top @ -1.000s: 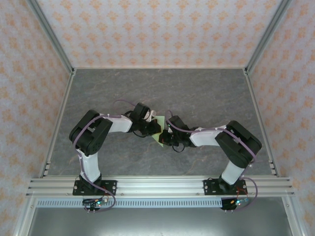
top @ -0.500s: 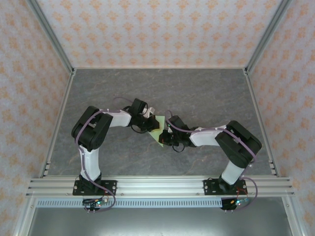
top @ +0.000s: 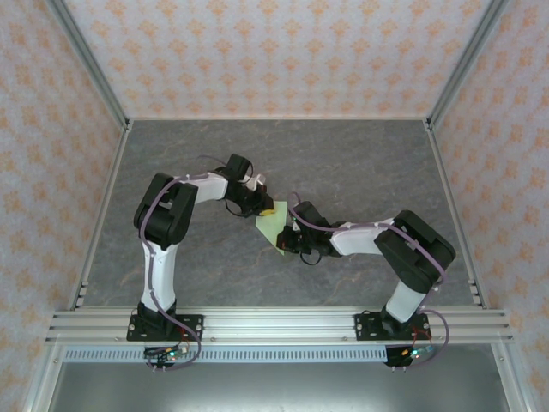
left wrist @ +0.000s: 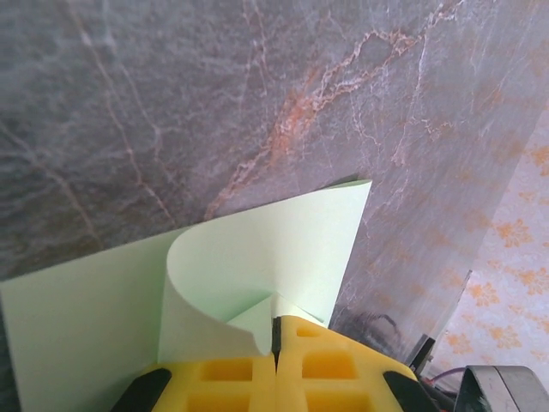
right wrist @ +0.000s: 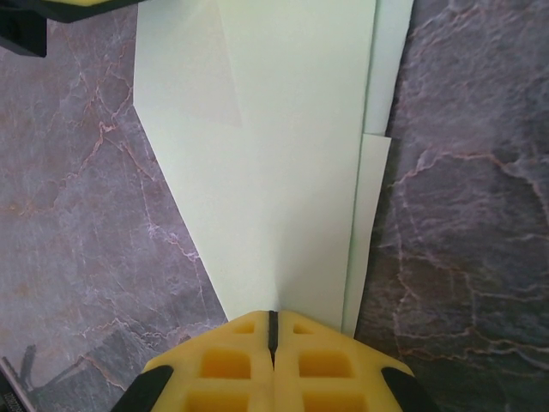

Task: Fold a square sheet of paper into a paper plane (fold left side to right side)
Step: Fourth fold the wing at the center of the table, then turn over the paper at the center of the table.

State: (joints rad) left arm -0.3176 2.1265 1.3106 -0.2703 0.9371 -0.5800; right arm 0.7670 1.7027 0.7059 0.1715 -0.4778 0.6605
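Paper first: you are looking at one thin, pale-green square sheet of paper (top: 273, 225), partly folded and lying flat on the grey marbled worktop (top: 360, 163) between your two arms. Your left pincer (left wrist: 276, 322) is pressing its two yellow fingers together, clamping one corner that is curling up off the sheet. Your right pincer (right wrist: 272, 316) is holding its two yellow fingers together at the sheet's narrow end; whether it is pinching paper there, you cannot tell.
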